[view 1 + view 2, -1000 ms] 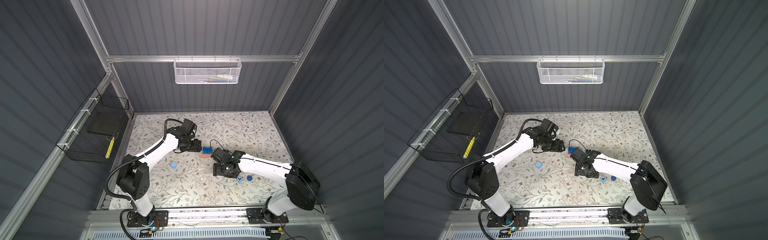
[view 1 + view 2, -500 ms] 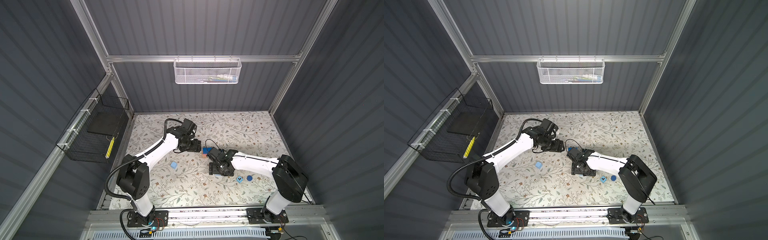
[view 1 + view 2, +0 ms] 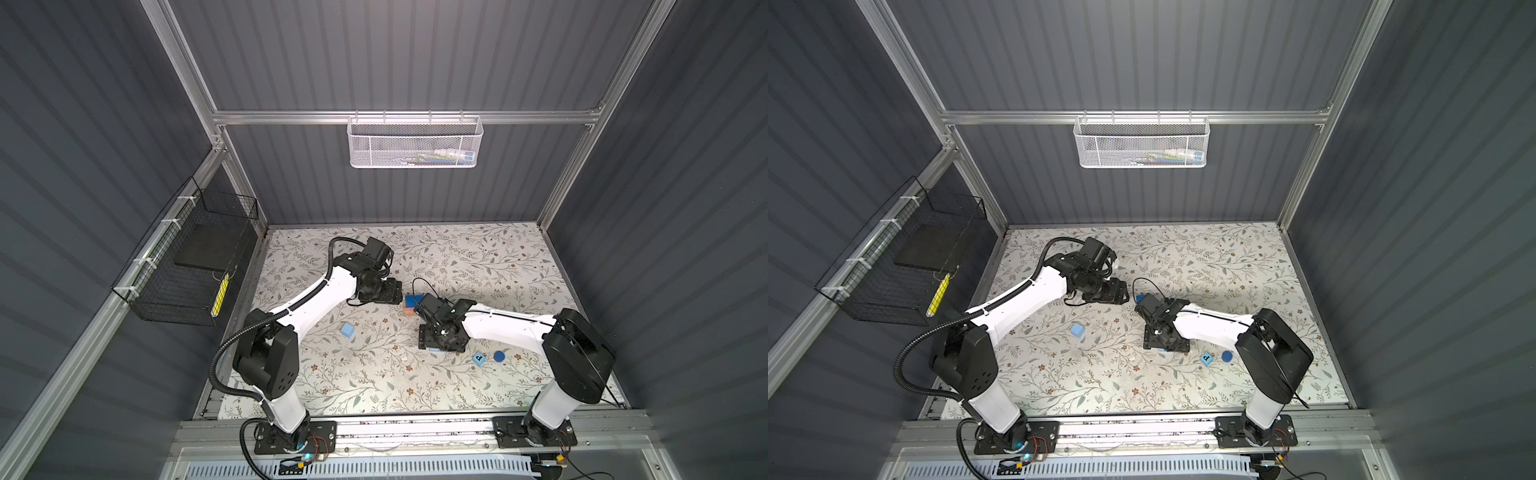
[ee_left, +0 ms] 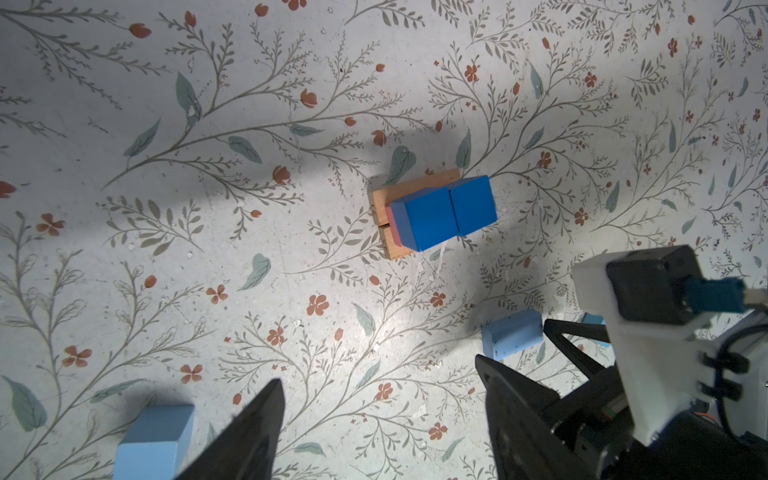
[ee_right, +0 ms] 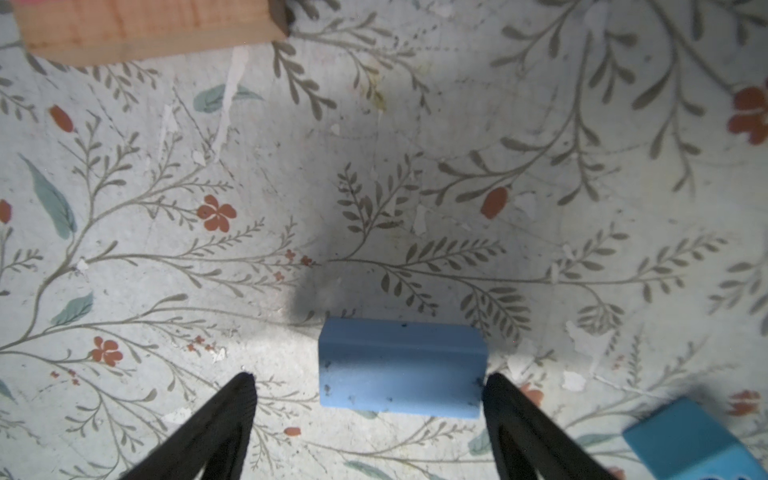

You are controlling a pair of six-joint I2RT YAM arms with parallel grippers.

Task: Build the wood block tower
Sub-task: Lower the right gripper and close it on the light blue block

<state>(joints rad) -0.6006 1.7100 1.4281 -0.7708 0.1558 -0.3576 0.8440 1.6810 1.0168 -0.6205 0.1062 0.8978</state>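
The wood block tower stands mid-table: two dark blue cubes on a pink bar over tan bars. My left gripper hangs open just left of the tower, with only bare mat between its fingers. My right gripper is open and low over a light blue bar lying flat on the mat. One fingertip is at the bar's end and the other stands apart from it. In both top views the right gripper hides most of that bar.
A light blue cube lies left of centre. A lettered light blue cube and a dark blue cylinder lie right of my right gripper. A black wire basket hangs on the left wall and a white one on the back wall.
My right arm has swung left, carrying its gripper toward the tower side and over the light blue bar. The left arm has not moved.
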